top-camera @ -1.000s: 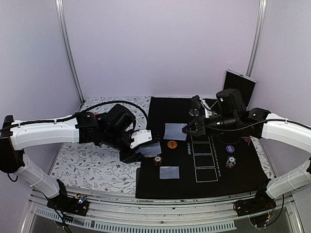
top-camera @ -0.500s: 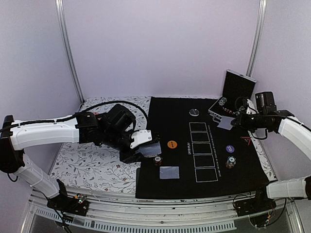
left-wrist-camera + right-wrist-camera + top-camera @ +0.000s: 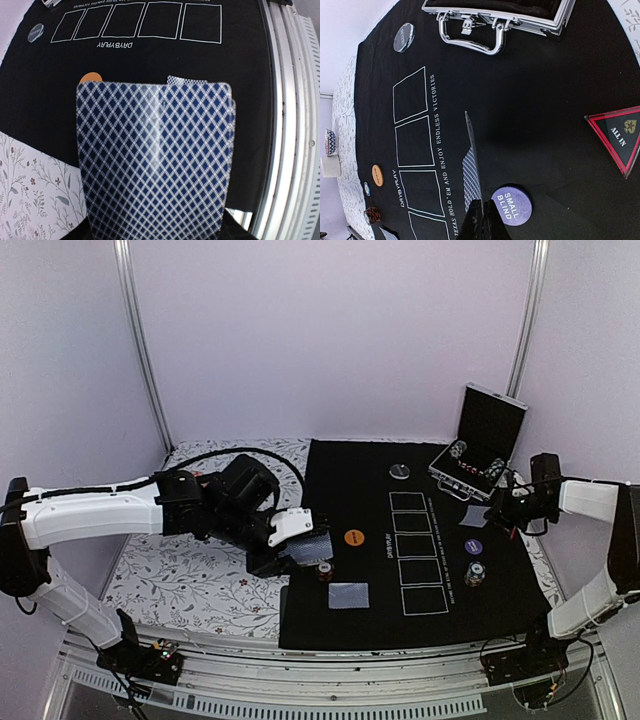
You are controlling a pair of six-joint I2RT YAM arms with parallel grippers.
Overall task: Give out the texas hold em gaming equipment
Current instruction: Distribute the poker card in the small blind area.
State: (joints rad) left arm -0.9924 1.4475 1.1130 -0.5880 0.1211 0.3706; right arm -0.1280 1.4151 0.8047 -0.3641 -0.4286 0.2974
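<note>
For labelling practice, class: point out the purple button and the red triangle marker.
Purple button (image 3: pixel 511 206): right wrist view, on its lettered face.
Red triangle marker (image 3: pixel 618 135): right wrist view, on its black centre.

Soft even light, weak shadows; wrist views bowed at edges; sheen on card deck (image 3: pixel 155 160).

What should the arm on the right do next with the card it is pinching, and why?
Probably lower the grey-blue diamond-backed playing card flat onto the black felt mat beside the purple round SMALL BLIND disc. The right tool is shut on that card, which hangs on edge over bare mat right by the disc.
</note>
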